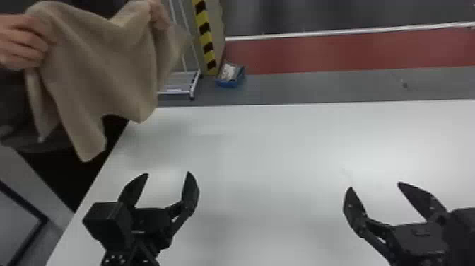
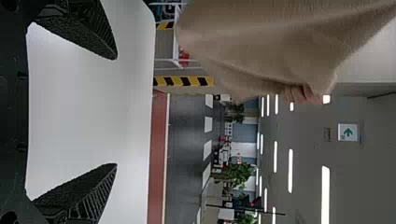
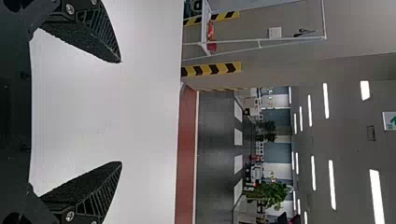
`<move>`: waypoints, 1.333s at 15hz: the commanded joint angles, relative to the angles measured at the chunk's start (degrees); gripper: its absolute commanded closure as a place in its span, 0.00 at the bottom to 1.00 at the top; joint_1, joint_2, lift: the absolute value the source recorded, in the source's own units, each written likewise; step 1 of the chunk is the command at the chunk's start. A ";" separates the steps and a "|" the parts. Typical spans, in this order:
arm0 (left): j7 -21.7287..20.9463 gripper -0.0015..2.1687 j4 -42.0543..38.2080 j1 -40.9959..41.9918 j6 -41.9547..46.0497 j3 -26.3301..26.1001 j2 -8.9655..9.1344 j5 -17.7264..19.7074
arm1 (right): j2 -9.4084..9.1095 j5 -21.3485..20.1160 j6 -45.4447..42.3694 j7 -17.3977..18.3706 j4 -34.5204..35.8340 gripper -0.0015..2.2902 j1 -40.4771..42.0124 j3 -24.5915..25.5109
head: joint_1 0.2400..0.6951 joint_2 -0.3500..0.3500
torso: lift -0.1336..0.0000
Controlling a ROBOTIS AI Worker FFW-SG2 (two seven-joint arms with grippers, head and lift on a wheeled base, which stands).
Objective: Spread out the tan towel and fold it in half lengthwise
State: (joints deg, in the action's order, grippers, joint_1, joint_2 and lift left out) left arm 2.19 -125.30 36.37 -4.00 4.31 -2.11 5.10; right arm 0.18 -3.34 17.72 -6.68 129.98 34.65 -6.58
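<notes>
Left gripper (image 1: 168,173) and right gripper (image 1: 375,185) have fingers spread wide while a person holds up the tan towel (image 1: 95,63)

Both grippers are over the near part of the white table (image 1: 265,148), one on the left and one on the right. Each has its two black fingers far apart, with a big gap in the middle. They point toward the far side of the table.

The towel hangs in the air by the far left corner of the table. One hand (image 1: 23,40) of the person pinches it near the top on the left. The other hand (image 1: 159,14) has it near the top on the right. The cloth droops in soft folds, and its bottom edge dips down in floppy points. The left wrist view shows the towel too, past the tips of the left gripper.

Behind the table is a yellow and black striped post (image 1: 205,35). Near the bottom of the post sits a blue bin (image 1: 229,83). A wide red stripe (image 1: 318,55) runs behind the table, and a green arrow sign (image 2: 348,132) is up high.
</notes>
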 commanded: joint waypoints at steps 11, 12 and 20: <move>0.10 0.03 1.73 -0.95 -0.18 -0.80 0.88 -0.97 | -0.23 0.61 -0.35 0.00 -0.34 0.05 0.42 0.86 | 1.00 0.75 | 0.04; 0.10 0.03 1.64 -0.77 -0.18 -0.80 1.05 -1.32 | -0.23 0.61 -0.18 0.00 -0.43 0.05 0.15 0.86 | 1.00 0.75 | 0.04; 0.19 0.03 -1.17 1.69 0.53 -0.36 1.14 -1.14 | -0.23 0.61 0.18 0.00 0.53 0.05 0.42 0.69 | 1.00 0.74 | 0.04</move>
State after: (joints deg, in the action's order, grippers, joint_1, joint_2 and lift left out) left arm 2.37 -125.60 37.54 -3.51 3.91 -1.04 4.02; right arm 0.18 -2.72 17.89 -6.67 130.34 34.90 -5.82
